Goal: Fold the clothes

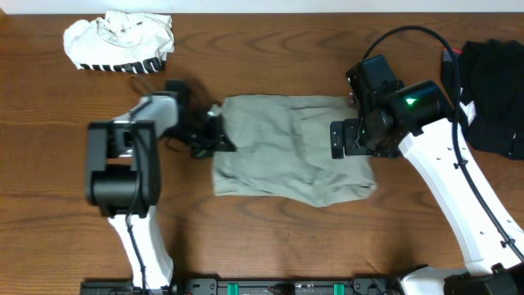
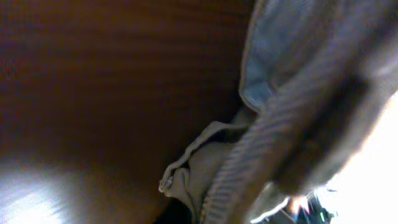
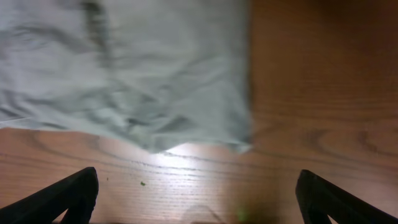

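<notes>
The clothes here are mainly a light khaki-grey garment lying flat in the middle of the table. My left gripper is at its left edge and shut on that edge. In the left wrist view, bunched khaki cloth with a ribbed seam fills the right side, very close to the lens. My right gripper hovers at the garment's right edge. Its fingers stand wide open over bare wood, the right gripper holding nothing. The garment's hem lies just ahead of them.
A crumpled white garment with black stripes lies at the back left. A black garment is piled at the back right, beside the right arm. The wooden table shows bare in front of the khaki garment.
</notes>
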